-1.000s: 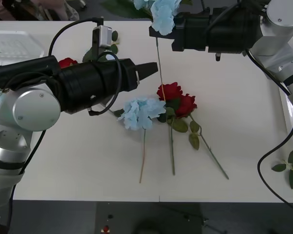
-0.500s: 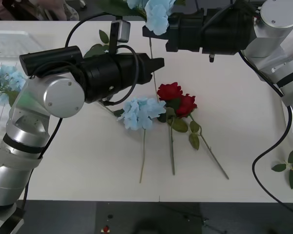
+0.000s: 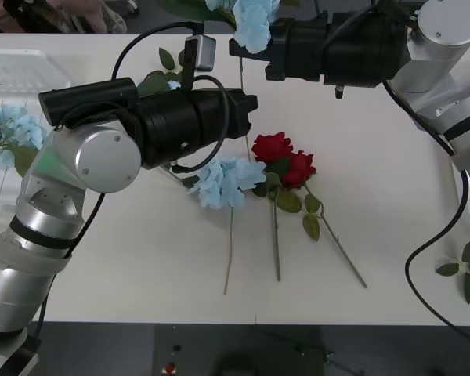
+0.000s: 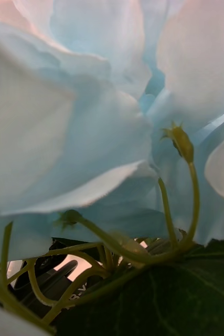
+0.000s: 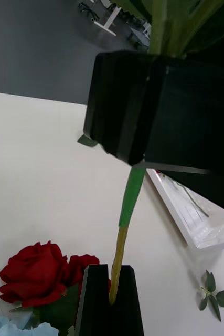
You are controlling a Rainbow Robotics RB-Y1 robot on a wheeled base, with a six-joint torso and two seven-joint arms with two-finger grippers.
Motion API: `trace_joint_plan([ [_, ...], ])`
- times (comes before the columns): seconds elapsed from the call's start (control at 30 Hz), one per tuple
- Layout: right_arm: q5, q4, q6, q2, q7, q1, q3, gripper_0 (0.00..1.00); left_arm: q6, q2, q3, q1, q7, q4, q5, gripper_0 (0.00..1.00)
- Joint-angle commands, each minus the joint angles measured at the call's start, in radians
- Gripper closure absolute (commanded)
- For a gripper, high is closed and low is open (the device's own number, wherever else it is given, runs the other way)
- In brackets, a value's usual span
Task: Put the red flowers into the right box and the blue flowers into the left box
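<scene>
With two red flowers (image 3: 284,160) and one blue flower (image 3: 225,179) lying on the bench (image 3: 392,204), close the left end effector (image 5: 110,294) squarely on the hanging stem (image 5: 123,231) before the right end effector (image 3: 247,48), clamped under the raised blue bloom (image 3: 253,22), lets go.

I see a plain white flat-topped bench (image 3: 392,196) under everything. Loose sprig of small dark green oval leaves (image 3: 464,271) lies near its right edge. Dark grey floor (image 5: 33,47) beyond, with some wheeled furniture legs (image 5: 104,13) far off.
</scene>
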Motion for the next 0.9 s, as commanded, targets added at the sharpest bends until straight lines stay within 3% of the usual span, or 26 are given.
trace_joint_plan([
  [0.03, -0.01, -0.04, 0.001, 0.018, 0.023, -0.031, -0.002, 1.0, -0.007, 0.035, 0.004, -0.018, -0.046, -0.01, 0.024, 1.0],
  [0.07, -0.01, -0.038, 0.003, 0.018, 0.023, -0.032, -0.004, 0.97, -0.009, 0.038, 0.004, -0.018, -0.046, -0.01, 0.03, 1.0],
  [0.1, -0.003, -0.04, -0.001, 0.018, 0.029, -0.032, -0.004, 0.66, -0.015, 0.046, 0.004, -0.018, -0.044, -0.01, 0.044, 1.0],
  [0.13, 0.008, -0.038, 0.006, 0.017, 0.027, -0.034, -0.004, 0.46, -0.019, 0.057, 0.005, -0.017, -0.043, -0.01, 0.056, 1.0],
  [0.23, 0.031, -0.038, 0.018, 0.012, 0.029, -0.038, -0.004, 0.24, -0.019, 0.103, 0.018, -0.018, -0.043, -0.01, 0.101, 1.0],
  [0.47, 0.039, -0.038, 0.072, -0.005, 0.01, -0.038, -0.002, 0.18, -0.019, 0.315, 0.044, -0.017, -0.049, -0.014, 0.288, 1.0],
  [0.57, 0.079, -0.038, 0.131, -0.028, -0.066, -0.041, -0.002, 0.18, -0.018, 0.477, 0.05, -0.017, -0.05, -0.014, 0.415, 1.0],
  [0.67, 0.174, -0.043, 0.249, -0.081, -0.207, -0.046, 0.004, 0.18, -0.013, 0.712, 0.05, 0.008, -0.047, -0.011, 0.546, 1.0],
  [0.83, 0.329, -0.13, 0.375, -0.195, -0.507, -0.057, 0.099, 0.18, 0.117, 1.0, 0.11, 0.086, -0.098, 0.059, 0.561, 1.0],
  [0.9, 0.378, -0.204, 0.389, -0.246, -0.651, -0.055, 0.163, 0.18, 0.185, 1.066, 0.142, 0.117, -0.155, 0.095, 0.527, 1.0],
])
